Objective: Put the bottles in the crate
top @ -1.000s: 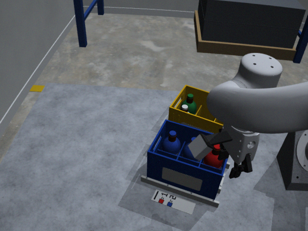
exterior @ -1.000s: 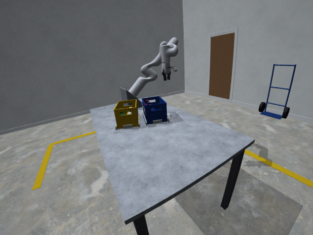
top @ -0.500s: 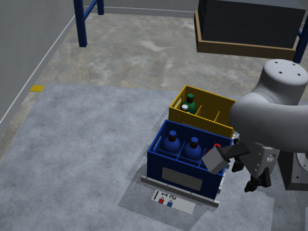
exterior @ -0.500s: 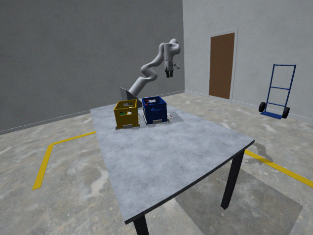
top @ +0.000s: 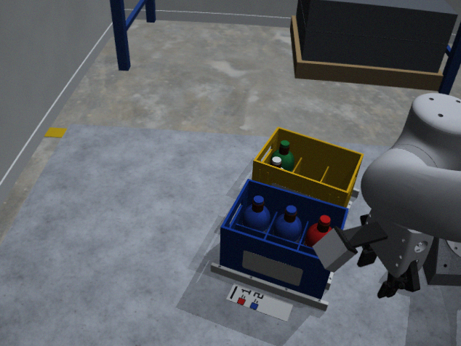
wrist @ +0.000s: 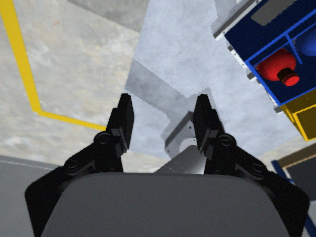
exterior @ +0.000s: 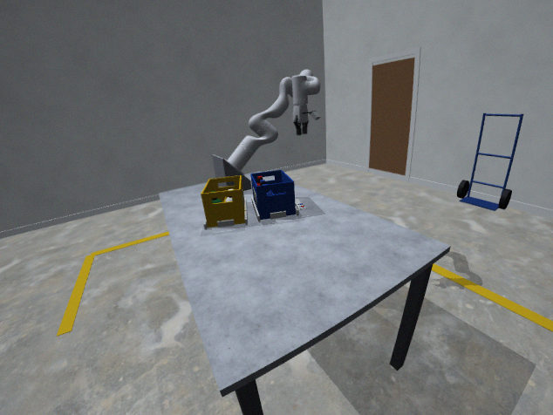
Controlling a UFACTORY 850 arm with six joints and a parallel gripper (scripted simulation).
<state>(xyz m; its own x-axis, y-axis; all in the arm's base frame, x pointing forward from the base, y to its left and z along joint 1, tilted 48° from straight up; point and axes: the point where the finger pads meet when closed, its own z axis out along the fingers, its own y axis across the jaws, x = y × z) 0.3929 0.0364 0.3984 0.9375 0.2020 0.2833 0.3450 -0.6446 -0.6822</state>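
Observation:
The blue crate (top: 283, 239) holds two blue-label bottles (top: 257, 216) (top: 289, 224) and one red-label bottle (top: 320, 230), all upright. The red bottle also shows in the wrist view (wrist: 280, 69). The yellow crate (top: 309, 167) behind it holds a green bottle (top: 283, 154) and a white-capped bottle (top: 275, 161) in its left cell. The pick list (top: 259, 302) lies in front of the blue crate; it shows red 1 and blue 2. My gripper (top: 396, 286) is open and empty, high above the table to the right of the blue crate. In the wrist view its fingers have nothing between them.
Grey stop rails (top: 267, 284) border the crates on the table. The robot's base (exterior: 225, 167) stands to the right of the crates. A hand truck (exterior: 488, 165) and a door (exterior: 391, 116) are off at the far wall, a dark pallet load (top: 372, 37) on the floor behind.

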